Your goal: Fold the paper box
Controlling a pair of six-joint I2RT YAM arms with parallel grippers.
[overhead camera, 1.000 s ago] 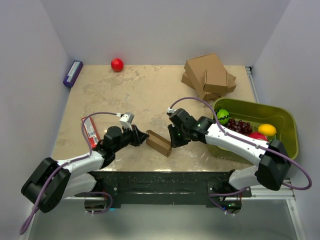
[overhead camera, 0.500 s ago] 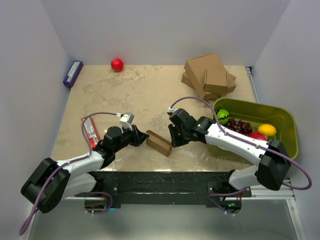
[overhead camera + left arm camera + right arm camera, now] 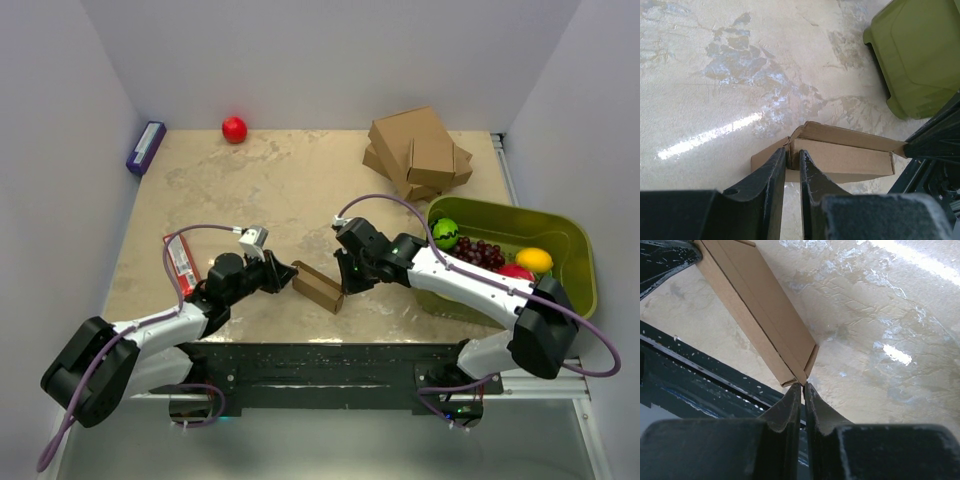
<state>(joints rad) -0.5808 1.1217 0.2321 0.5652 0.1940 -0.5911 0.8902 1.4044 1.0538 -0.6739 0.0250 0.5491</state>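
Beige marbled tabletop (image 3: 200, 190), pale walls on three sides.

Overhead view:
- The paper box (image 3: 318, 287), a long low brown cardboard form, is held near the front edge between the two arms.
- Left gripper (image 3: 289, 275) is at its left end, right gripper (image 3: 343, 287) at its right end.
- Red packet (image 3: 181, 262) lies beside the left arm.
- Red ball (image 3: 234, 129) and a purple carton (image 3: 146, 147) sit at the far edge.
- A stack of larger cardboard boxes (image 3: 418, 150) is at far right.
- Green bin (image 3: 520, 212) holds fruit, just behind the right arm.

Left wrist view:
- The left gripper's fingers (image 3: 775, 172) stand narrowly apart.
- The box's near end wall is caught upright between them.
- The top flap is tilted half open.
- The bin's outer side wall shows at upper right.

Right wrist view:
- The right gripper's fingers (image 3: 790, 405) are closed to a slit.
- The pointed corner of the box's end flap enters that slit at the tips.
- The box runs away to upper left, held above the tabletop beside the black base rail (image 3: 690, 375).
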